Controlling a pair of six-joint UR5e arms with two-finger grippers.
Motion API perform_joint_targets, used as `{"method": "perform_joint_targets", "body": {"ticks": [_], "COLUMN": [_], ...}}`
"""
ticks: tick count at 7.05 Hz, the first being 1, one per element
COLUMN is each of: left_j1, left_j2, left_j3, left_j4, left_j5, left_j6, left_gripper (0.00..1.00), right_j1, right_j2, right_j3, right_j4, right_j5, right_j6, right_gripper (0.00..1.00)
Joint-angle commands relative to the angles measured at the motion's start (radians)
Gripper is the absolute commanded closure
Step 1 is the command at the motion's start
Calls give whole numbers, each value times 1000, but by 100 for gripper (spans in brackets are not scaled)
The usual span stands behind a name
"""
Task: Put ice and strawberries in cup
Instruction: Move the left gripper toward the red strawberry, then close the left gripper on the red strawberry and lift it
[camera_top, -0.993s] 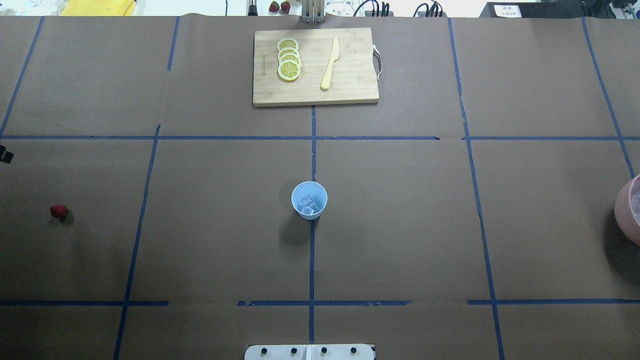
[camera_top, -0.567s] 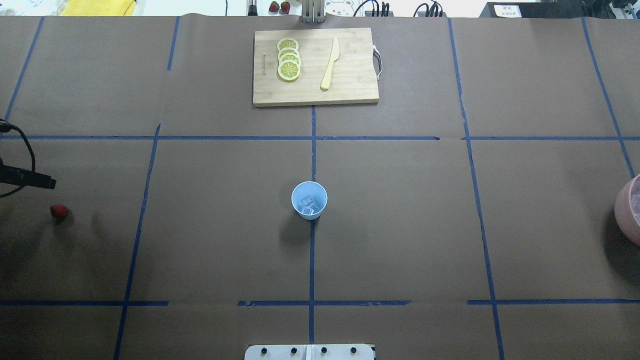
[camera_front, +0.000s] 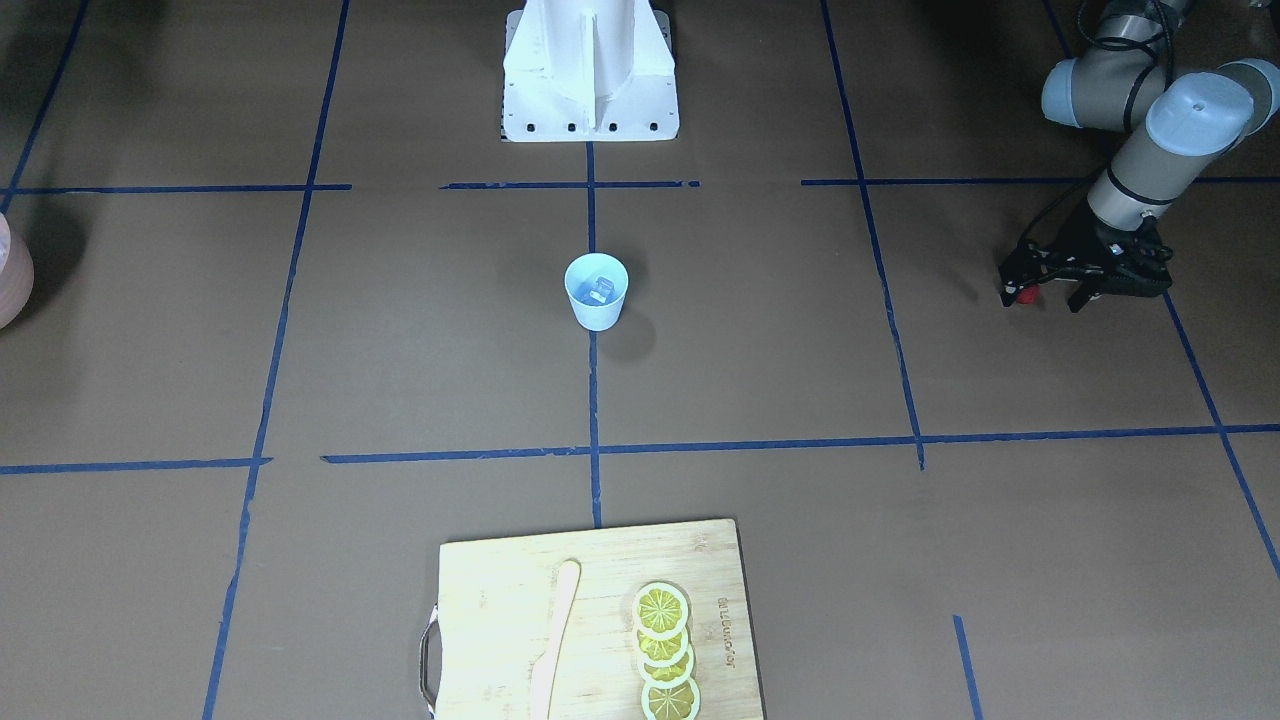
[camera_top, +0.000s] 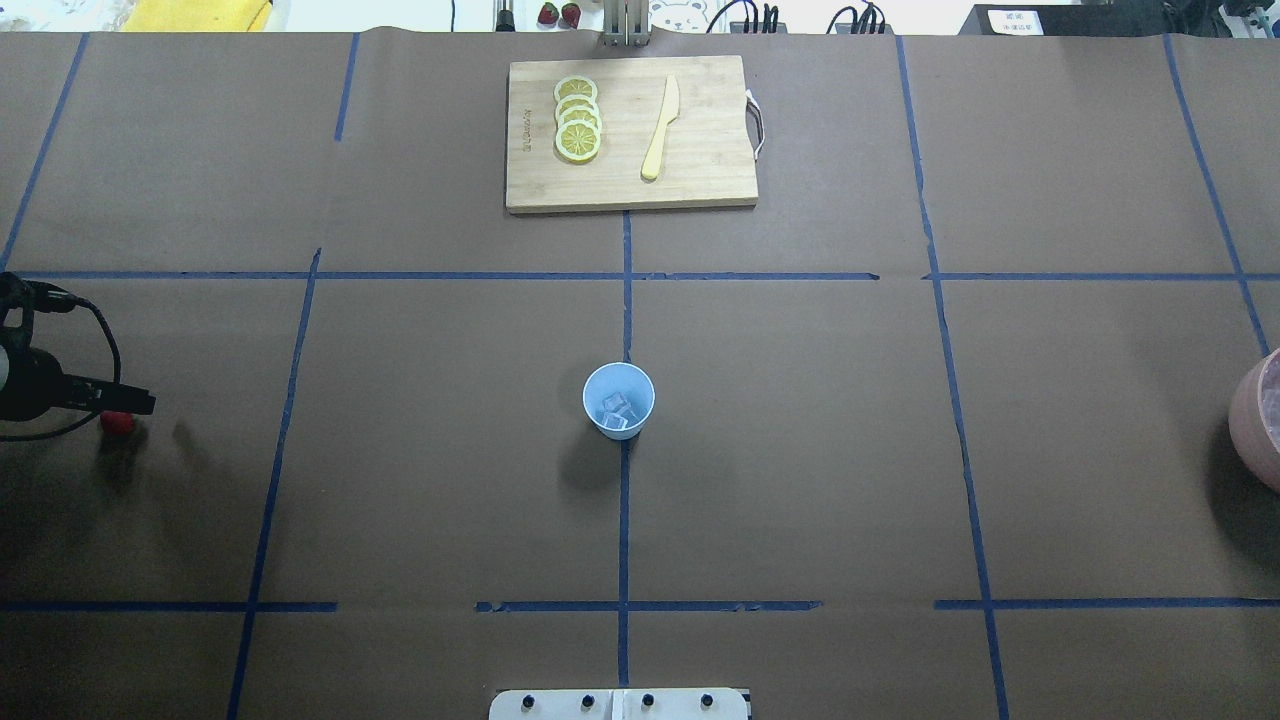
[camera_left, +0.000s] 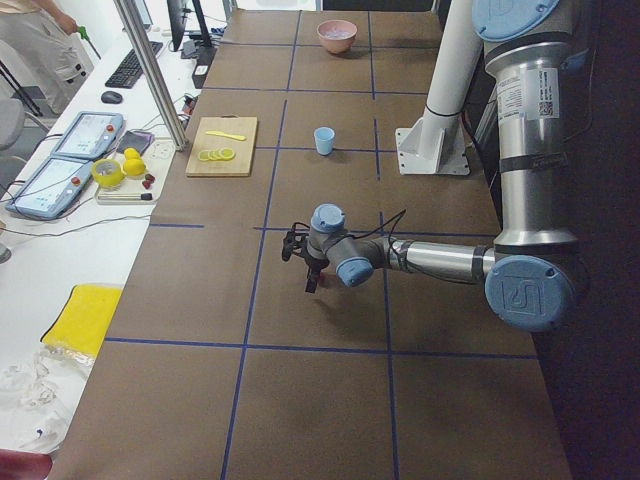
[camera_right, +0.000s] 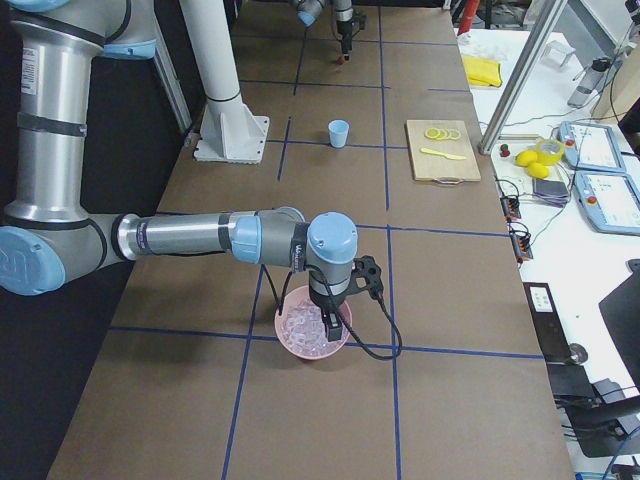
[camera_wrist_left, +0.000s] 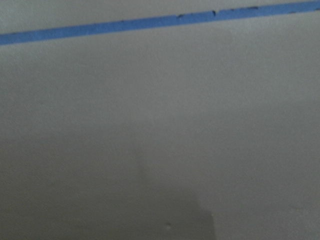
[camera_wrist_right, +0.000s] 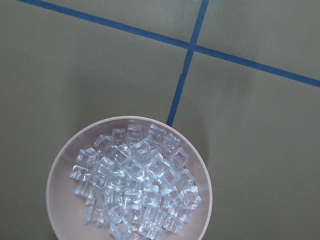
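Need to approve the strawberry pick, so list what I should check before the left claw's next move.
1. Left claw open: its fingers look apart in the front-facing view. Ok.
2. Strawberry on the table, right at the claw. Ok.
3. Strawberry centred between the fingers: it sits close to one finger. Cannot tell.
4. Cup upright, with ice inside. Ok.
5. Right claw away from the cup, over the pink bowl. Ok.
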Motion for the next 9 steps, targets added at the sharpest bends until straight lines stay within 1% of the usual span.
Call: {"method": "perform_joint_targets", "body": {"ticks": [1,3,4,5,6,7,9], "left_j1": [17,24,24,24,24,24,24], "left_j2": [13,28,30,30,30,29,29], "left_j3": [-1,-11,-15,-15,-15,-17,-44], "left_j4": [2,2,0,0,2,2,9], "left_j5": [-4,-9,-9,-9,-9,-10,-14], "left_j6": [-3,-4,-6,-6,-4,-3,0], "left_gripper": [0,0,9,43,89,100,100], "right_j1": [4,6,6,6,6,6,6], "right_j2": [-4,-4,-4,-4,-4,-3,-3], "right_j3": [0,0,2,0,0,0,2], "right_j4": [0,0,0,1,1,1,1], "right_j5": [0,0,0,0,0,0,0], "right_j6": [0,0,0,0,2,2,2], "right_gripper": [1,1,1,1,1,1,1]}}
